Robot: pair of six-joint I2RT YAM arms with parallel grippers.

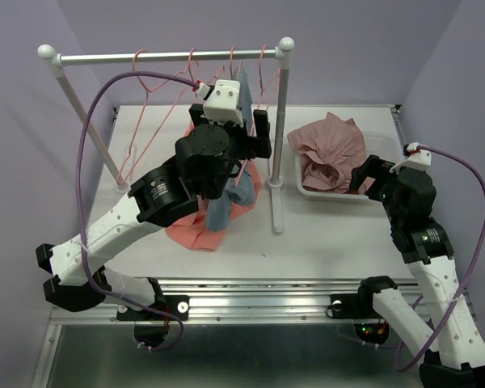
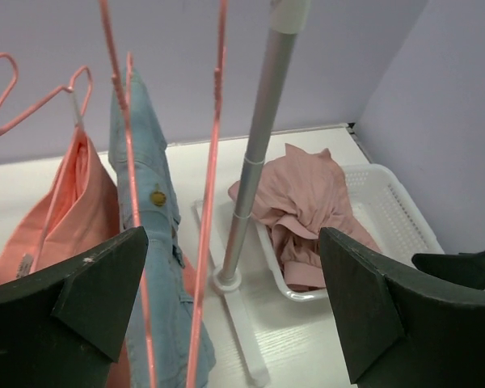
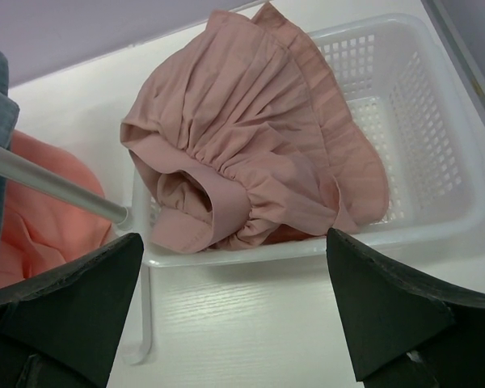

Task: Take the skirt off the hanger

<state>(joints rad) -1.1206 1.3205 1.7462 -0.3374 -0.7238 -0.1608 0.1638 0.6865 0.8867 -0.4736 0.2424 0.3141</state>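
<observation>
From above, my left gripper (image 1: 255, 133) is up at the clothes rack (image 1: 170, 56) in the upper middle of the frame, among the pink hangers (image 1: 149, 81). How wide it stands is hard to judge here. The skirt (image 1: 196, 230) shows below my forearm at centre, its salmon cloth spilling onto the white surface (image 1: 323, 242). A grey-blue garment (image 1: 222, 212) hangs down in front of it. My right gripper (image 1: 364, 174) sits at the right, beside the white basket (image 1: 307, 192) that holds a mauve-pink ruffled garment (image 1: 327, 149).

In my left wrist view, the left gripper (image 2: 233, 242) is spread wide and grips nothing (two thin hanger wires cross the gap, touching neither finger that I can see). The skirt (image 2: 73, 210) hangs at the left of the frame with a pink hanger (image 2: 73, 85) at its top. The grey-blue garment (image 2: 149, 210) is just beside it towards the middle. The rack's post (image 2: 259, 137) stands at centre, and the basket (image 2: 396, 202) with the mauve-pink garment (image 2: 307, 202) lies to its right.

In my right wrist view, the right gripper (image 3: 234, 238) is also fully open and empty above the near rim of the basket (image 3: 420, 129). The mauve-pink garment (image 3: 250, 145) is heaped in the basket's left half. A patch of the skirt (image 3: 40, 214) shows at the left edge, behind the post (image 3: 48, 182).
</observation>
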